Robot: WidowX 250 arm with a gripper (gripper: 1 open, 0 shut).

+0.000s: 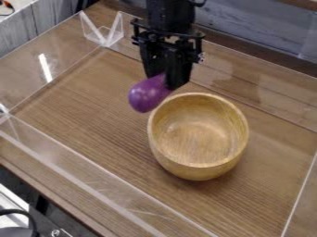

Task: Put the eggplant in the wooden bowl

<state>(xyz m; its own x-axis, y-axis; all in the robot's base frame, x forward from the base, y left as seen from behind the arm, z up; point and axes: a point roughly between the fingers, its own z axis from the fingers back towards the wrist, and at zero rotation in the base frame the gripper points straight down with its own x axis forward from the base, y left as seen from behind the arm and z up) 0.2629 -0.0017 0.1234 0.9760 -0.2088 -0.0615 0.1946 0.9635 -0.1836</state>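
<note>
A glossy purple eggplant [147, 94] hangs in the air from my black gripper [165, 74], whose fingers are shut on its upper end. It sits just left of the rim of the wooden bowl [198, 135], slightly above it. The bowl is round, light tan, thick-walled and has nothing inside. It stands on the wood-grain table right of centre. The eggplant's stem end is hidden between the fingers.
A clear acrylic wall [74, 180] rings the wooden table surface [87, 120]. A clear plastic bracket [102, 32] stands at the back left, to the left of the arm.
</note>
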